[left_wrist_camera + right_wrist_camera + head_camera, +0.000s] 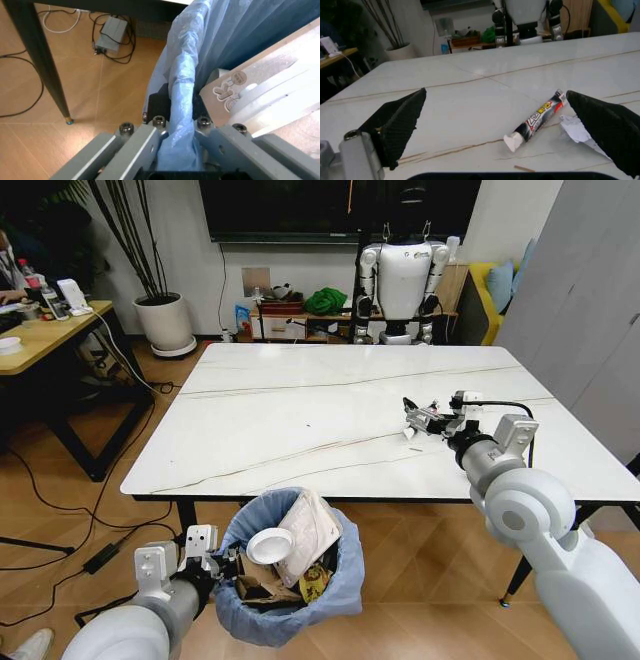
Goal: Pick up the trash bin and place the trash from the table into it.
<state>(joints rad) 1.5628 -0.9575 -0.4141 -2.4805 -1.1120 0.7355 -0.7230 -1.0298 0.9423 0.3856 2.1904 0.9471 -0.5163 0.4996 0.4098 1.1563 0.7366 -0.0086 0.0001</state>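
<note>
Between my right gripper's (495,123) spread fingers (400,120), a black tube (536,120) is lying diagonally on the table (470,97), cap toward me; my left gripper (177,131) is pinching the bin's (345,580) rim.

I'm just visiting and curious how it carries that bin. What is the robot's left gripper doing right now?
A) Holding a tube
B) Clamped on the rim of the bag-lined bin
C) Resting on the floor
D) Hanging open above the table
B: the left gripper is closed on the bag-covered rim of the bin, held below the table edge; the left wrist view shows the blue bag pinched between its fingers.
</note>
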